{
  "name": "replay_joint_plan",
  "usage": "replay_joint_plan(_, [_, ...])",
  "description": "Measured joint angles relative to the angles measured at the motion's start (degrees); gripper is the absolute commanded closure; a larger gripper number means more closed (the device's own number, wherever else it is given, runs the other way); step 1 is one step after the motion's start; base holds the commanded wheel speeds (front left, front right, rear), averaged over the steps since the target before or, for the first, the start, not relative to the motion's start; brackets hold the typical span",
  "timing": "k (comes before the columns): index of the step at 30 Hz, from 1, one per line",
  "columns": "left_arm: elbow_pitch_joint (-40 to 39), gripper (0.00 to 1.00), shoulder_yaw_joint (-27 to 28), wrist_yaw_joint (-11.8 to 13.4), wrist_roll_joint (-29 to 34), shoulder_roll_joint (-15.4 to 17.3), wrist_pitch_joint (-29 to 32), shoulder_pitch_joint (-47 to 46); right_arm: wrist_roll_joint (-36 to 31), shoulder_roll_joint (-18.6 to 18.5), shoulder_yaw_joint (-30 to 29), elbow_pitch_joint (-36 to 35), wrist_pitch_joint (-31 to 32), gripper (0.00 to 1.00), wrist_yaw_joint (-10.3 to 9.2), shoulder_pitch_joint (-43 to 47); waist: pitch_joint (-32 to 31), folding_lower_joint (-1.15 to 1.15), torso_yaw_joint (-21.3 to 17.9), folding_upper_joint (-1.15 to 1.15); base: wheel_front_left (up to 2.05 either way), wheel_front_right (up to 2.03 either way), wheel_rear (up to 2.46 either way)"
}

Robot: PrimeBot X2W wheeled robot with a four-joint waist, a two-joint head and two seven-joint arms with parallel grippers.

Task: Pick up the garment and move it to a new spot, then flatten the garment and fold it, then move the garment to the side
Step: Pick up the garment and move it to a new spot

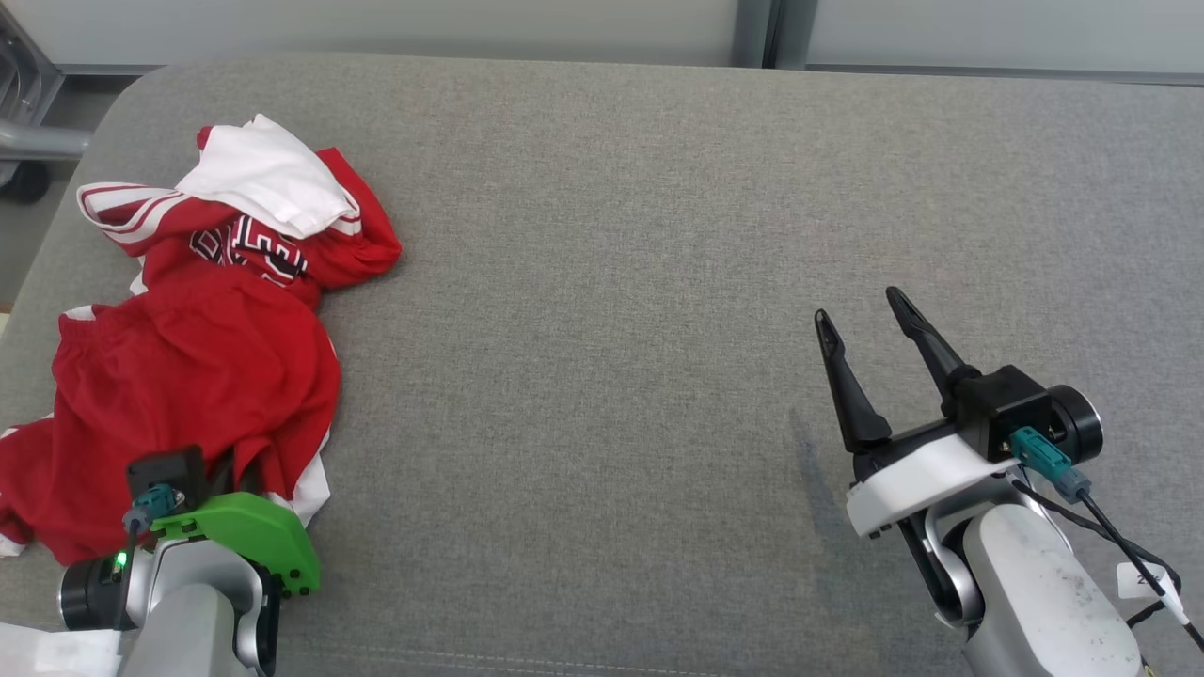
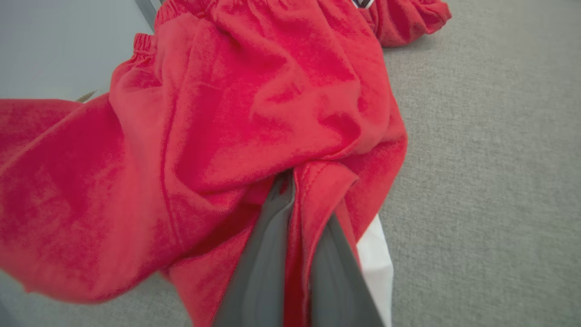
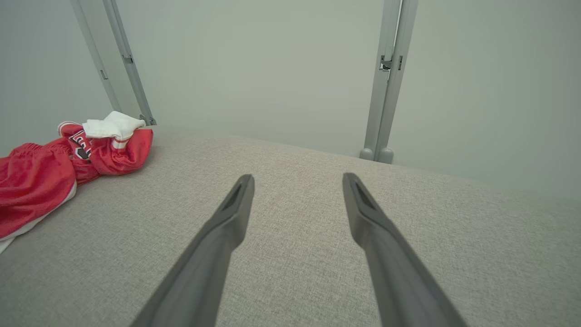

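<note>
We hold only a thin pinch of a red sports garment (image 1: 198, 376), and it may slip.
Our left gripper (image 2: 295, 181) is clamped on one fold at the near edge of the garment, which lies crumpled at the left end of the grey cushioned table (image 1: 611, 282). A quick lift could let the bunched weight pull that fold free. Our right gripper (image 1: 858, 304) hovers well apart, fingers spread, holding nothing.

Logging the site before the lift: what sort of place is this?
Likely a lab or test bay: a wide grey upholstered surface as worktop, bare pale wall panels joined by metal posts, crumpled red garments.
</note>
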Motion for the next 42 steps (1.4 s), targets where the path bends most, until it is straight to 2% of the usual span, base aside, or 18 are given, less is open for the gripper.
replay_joint_plan(6, [-1.6,1.0,-0.8,-0.8,0.0,-0.1,-4.3,-0.9,0.0,0.0,-1.2,0.0,0.0,0.0,-0.38,0.0,-0.9,0.0,0.3,0.0,0.0,0.0,0.0])
replay_joint_plan(14, [-6.4,1.0,-1.9,-2.9,0.8,-0.2,-5.3,-3.2,0.6,0.4,-1.5,0.4,0.0,0.0,-0.41,0.0,-3.1,0.0,0.6,0.0,0.0,0.0,0.0])
replay_joint_plan(20, [-11.7,1.0,-2.6,-4.5,0.8,-0.4,-5.3,-6.5,1.0,1.2,-1.1,0.6,0.0,0.0,-0.41,0.1,-4.5,0.0,-0.7,0.0,0.0,0.0,0.0])
replay_joint_plan(31, [-19.8,1.0,-5.9,-6.2,1.0,-1.8,-5.5,-12.2,1.3,1.5,-1.2,0.8,0.0,0.0,-1.32,0.3,-5.8,0.0,-6.4,0.0,0.0,0.0,0.0])
replay_joint_plan(42, [-16.9,1.0,-13.1,-7.1,1.9,-2.5,-5.2,-14.9,1.5,1.8,-1.9,-0.2,0.0,0.0,-2.41,1.3,-5.5,0.0,-14.5,0.0,0.0,0.0,0.0])
